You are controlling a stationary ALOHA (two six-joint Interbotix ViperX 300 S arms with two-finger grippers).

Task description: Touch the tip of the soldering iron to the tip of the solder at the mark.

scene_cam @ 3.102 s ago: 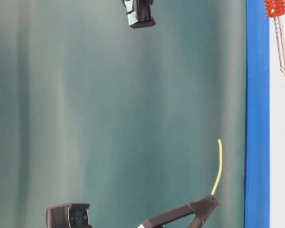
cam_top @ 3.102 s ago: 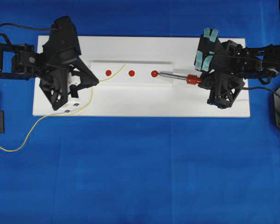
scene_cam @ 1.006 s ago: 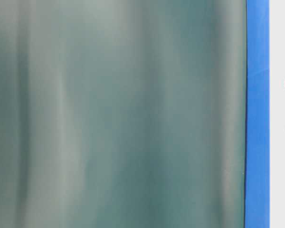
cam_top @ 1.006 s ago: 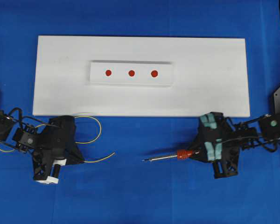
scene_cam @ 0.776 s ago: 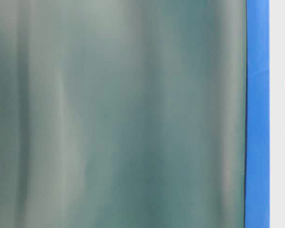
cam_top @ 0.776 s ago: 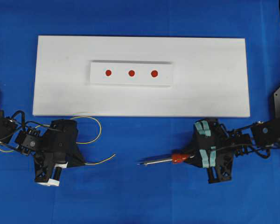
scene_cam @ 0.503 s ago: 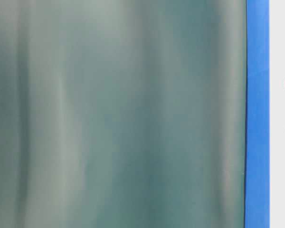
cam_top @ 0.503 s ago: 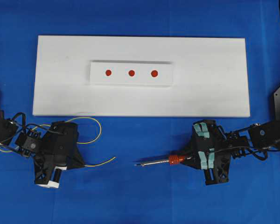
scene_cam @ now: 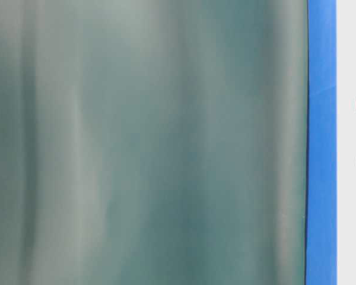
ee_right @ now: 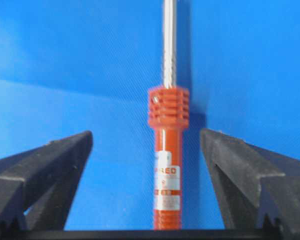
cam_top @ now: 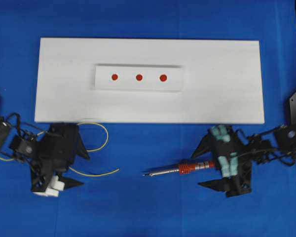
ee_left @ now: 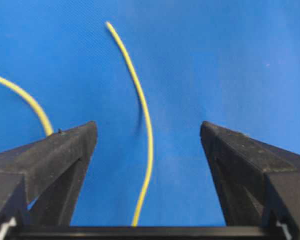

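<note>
Three red marks sit in one row on the white board. One soldering iron and one solder wire lie on the blue surface below the board's near edge. Both the left gripper and the right gripper have their jaws spread wide, each straddling its item without touching it.

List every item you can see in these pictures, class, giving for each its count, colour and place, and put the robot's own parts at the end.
soldering iron: one, silver shaft with red collar and handle, lying on the blue cloth below the board, tip pointing left.
solder: one, yellow wire, lying curled on the blue cloth at lower left.
white board: one, white, upper middle of the cloth.
raised strip: one, white, on the board's middle.
red marks: three, red, in a row on the strip.
blue cloth: one, blue, under everything.
left gripper: one, black, open astride the solder.
right gripper: one, black with teal tape, open astride the iron's handle.
</note>
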